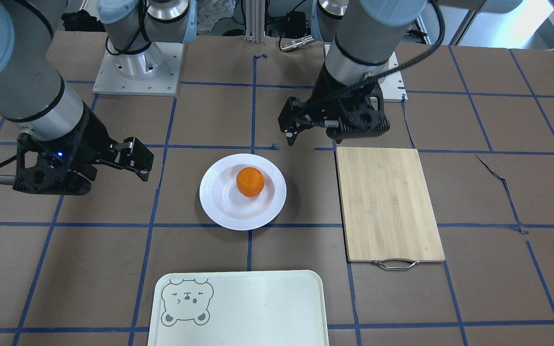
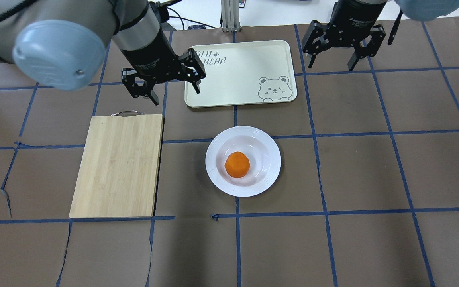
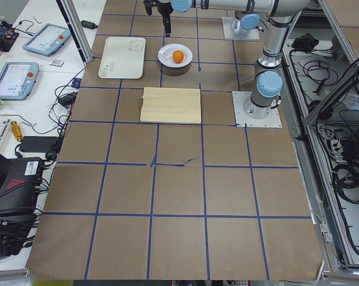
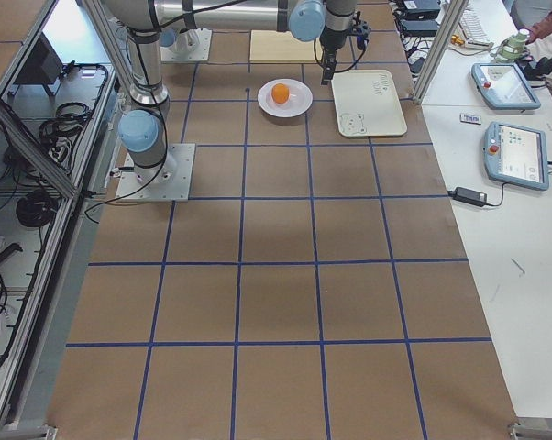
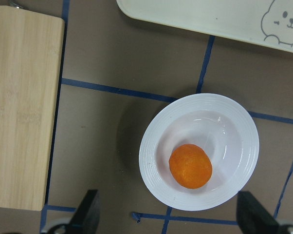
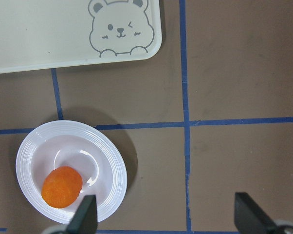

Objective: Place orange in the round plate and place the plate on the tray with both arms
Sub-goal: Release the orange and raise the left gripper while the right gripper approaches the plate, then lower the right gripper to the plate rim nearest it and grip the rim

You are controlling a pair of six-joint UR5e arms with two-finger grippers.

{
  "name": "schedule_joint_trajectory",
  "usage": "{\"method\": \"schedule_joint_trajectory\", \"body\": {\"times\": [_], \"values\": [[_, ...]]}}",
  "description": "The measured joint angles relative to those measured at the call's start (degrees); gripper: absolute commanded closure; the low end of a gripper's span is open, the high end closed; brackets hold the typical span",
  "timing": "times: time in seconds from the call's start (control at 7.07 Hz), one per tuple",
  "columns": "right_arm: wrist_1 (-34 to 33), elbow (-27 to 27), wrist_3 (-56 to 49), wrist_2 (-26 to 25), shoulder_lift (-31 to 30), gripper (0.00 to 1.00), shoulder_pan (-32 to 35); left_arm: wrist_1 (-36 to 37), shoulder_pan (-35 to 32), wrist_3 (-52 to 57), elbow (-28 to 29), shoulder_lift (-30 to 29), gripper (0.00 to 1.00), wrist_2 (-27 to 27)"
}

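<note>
The orange (image 1: 250, 181) (image 2: 237, 164) rests in the sunken centre of the round plate (image 1: 212, 204) (image 2: 218, 175), which stands on the brown table. The tray (image 1: 248, 307) (image 2: 233, 75) lies bare on the far side of the plate from my base. My left gripper (image 2: 177, 96) (image 1: 311, 142) hangs open high above the table, nothing between its fingers. My right gripper (image 2: 330, 67) (image 1: 144, 161) is open too, raised off to the plate's other side. Both wrist views look down on the orange (image 5: 190, 165) (image 6: 62, 186), the plate (image 5: 151, 146) (image 6: 107, 156) and the tray (image 5: 210, 17) (image 6: 49, 34).
A bamboo cutting board (image 1: 387, 202) (image 2: 118, 163) with a metal handle lies beside the plate on my left arm's side. Blue tape lines cross the brown table cover. Tablets and cables sit on side benches beyond the table.
</note>
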Motion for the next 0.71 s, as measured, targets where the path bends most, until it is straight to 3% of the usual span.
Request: {"method": "schedule_joint_trajectory", "body": {"times": [0.28, 0.71], "values": [[-5.4, 4.7, 0.1, 4.8, 2.6, 0.0, 0.0, -2.5, 1.5, 4.8, -2.4, 3.9, 0.0, 3.5], [-28.1, 23.4, 2.4, 14.8, 3.6, 0.0, 0.4, -3.1, 6.7, 12.7, -3.3, 6.6, 0.0, 4.3]]}}
